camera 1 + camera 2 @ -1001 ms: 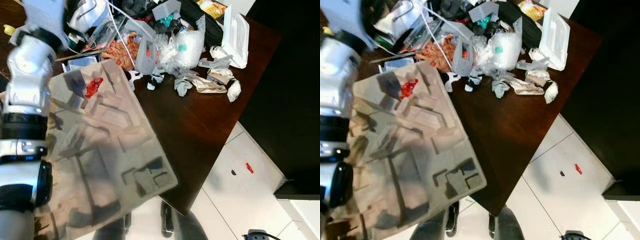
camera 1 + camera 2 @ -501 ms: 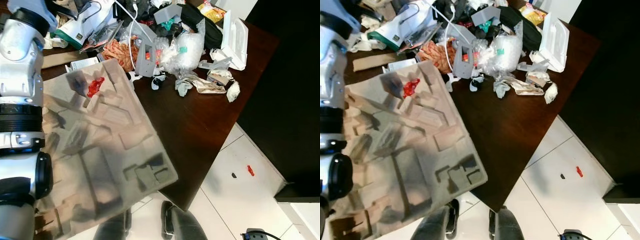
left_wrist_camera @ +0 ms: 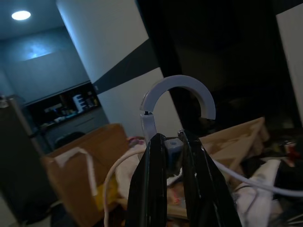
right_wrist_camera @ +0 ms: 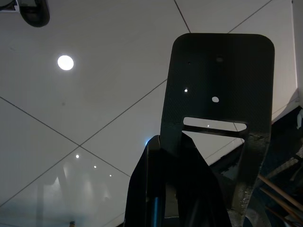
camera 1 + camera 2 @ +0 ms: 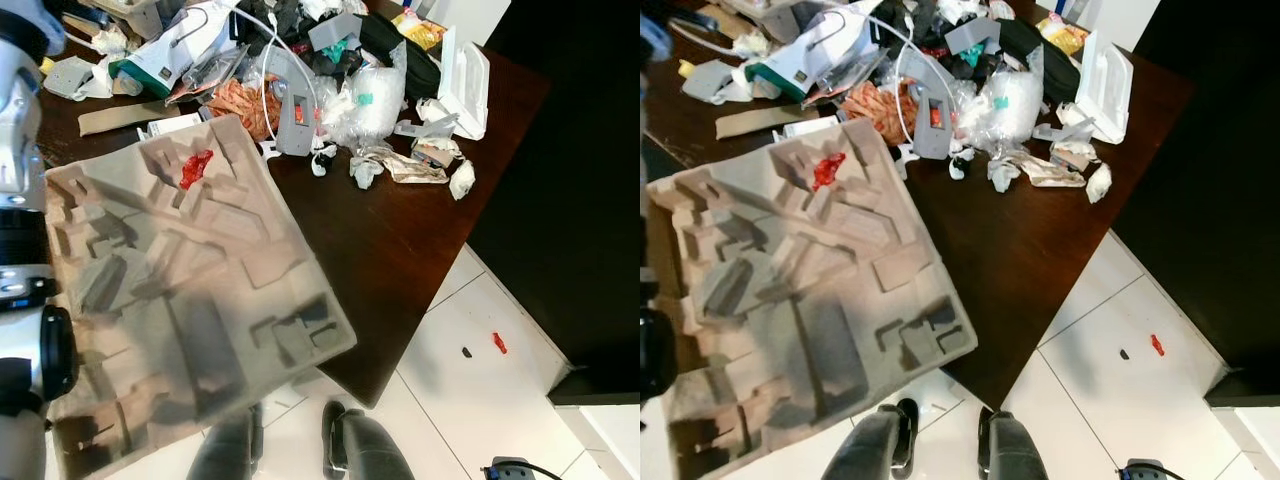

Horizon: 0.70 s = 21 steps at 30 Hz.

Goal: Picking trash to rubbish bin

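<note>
A big beige moulded-pulp tray hangs tilted over the near corner of the dark wooden table, with a red scrap in one pocket. In the right wrist view my right gripper points down at the floor, shut against a dark flat panel with holes and a slot. My left gripper is shut on a grey plastic piece with a curved hook, and a white cable runs past it. My left arm rises along the left edge.
A heap of trash covers the far end of the table: a grey bracket, plastic bags, crumpled wrappers and a white foam box. Below lies white tiled floor with a red scrap. A dark cabinet stands on the right.
My left arm has drawn back to the left edge, uncovering the clutter at the table's far left. The tray has stayed tilted in about the same place.
</note>
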Motion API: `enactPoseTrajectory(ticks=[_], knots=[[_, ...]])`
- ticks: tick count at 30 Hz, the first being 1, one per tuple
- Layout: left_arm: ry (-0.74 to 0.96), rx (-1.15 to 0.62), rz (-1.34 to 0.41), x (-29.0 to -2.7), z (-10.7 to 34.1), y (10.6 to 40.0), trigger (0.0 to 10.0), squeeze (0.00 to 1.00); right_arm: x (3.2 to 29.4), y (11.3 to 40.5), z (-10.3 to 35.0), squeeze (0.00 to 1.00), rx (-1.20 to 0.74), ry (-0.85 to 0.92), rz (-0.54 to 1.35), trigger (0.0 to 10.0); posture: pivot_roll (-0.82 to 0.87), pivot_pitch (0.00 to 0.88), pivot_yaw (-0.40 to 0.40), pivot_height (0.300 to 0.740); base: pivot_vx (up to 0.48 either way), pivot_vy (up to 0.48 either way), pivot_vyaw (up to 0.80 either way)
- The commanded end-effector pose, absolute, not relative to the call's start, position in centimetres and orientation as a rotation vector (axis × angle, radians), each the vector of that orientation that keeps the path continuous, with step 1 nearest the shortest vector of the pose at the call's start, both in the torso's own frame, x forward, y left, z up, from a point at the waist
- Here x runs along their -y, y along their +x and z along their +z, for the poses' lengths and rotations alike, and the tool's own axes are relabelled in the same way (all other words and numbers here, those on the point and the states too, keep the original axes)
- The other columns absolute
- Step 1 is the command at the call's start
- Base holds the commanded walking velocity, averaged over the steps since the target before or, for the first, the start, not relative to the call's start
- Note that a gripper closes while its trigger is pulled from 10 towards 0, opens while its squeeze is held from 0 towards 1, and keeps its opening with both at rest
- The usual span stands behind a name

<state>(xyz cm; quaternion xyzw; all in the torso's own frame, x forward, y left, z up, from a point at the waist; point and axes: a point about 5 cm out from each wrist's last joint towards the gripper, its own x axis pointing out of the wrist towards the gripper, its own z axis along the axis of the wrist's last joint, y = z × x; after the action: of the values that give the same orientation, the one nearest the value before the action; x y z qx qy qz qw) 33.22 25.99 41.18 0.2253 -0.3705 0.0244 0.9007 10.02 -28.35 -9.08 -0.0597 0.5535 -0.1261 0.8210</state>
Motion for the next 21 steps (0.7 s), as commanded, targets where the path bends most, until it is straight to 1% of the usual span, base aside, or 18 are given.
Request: enactPoseTrajectory(ticks=[1, 7, 8, 10, 12, 14, 18, 21], knots=[[0.506, 0.786, 0.124, -27.9, 42.1, 31.9, 0.0, 0.0, 28.2, 8.1, -9.6, 0.0, -1.247, -0.122, -0.276, 10.0, 0.09, 0.302, -0.05, 0.74, 0.0, 0.0, 0.0], [0.534, 0.784, 0.174, -29.0, 42.4, 31.2, 0.0, 0.0, 28.2, 8.4, -9.6, 0.0, -1.244, -0.124, -0.269, 10.0, 0.1, 0.295, -0.057, 0.74, 0.0, 0.0, 0.0], [0.533, 0.744, 0.203, -29.7, 41.5, 31.2, 0.0, 0.0, 28.1, 8.6, -9.6, 0.0, -1.242, -0.126, -0.264, 10.0, 0.1, 0.294, -0.059, 0.74, 0.0, 0.0, 0.0], [0.531, 0.728, 0.211, -30.0, 41.1, 31.3, 0.0, 0.0, 28.1, 8.6, -9.6, 0.0, -1.242, -0.127, -0.261, 10.0, 0.1, 0.294, -0.059, 0.74, 0.0, 0.0, 0.0], [0.53, 0.654, 0.225, -30.6, 39.2, 31.4, 0.0, 0.0, 28.2, 8.8, -9.5, 0.0, -1.241, -0.13, -0.256, 10.0, 0.1, 0.292, -0.066, 0.74, 0.0, 0.0, 0.0], [0.53, 0.635, 0.229, -30.7, 38.7, 31.4, 0.0, 0.0, 28.2, 8.8, -9.5, 0.0, -1.24, -0.13, -0.255, 10.0, 0.1, 0.292, -0.066, 0.74, 0.0, 0.0, 0.0], [0.541, 0.543, 0.238, -31.4, 36.1, 31.3, 0.0, 0.0, 28.4, 9.0, -9.4, 0.0, -1.239, -0.133, -0.257, 10.0, 0.11, 0.29, -0.072, 0.74, 0.0, 0.0, 0.0], [0.545, 0.518, 0.243, -31.6, 35.3, 31.2, 0.0, 0.0, 28.4, 9.0, -9.4, 0.0, -1.238, -0.135, -0.254, 10.0, 0.11, 0.29, -0.075, 0.74, 0.0, 0.0, 0.0]])
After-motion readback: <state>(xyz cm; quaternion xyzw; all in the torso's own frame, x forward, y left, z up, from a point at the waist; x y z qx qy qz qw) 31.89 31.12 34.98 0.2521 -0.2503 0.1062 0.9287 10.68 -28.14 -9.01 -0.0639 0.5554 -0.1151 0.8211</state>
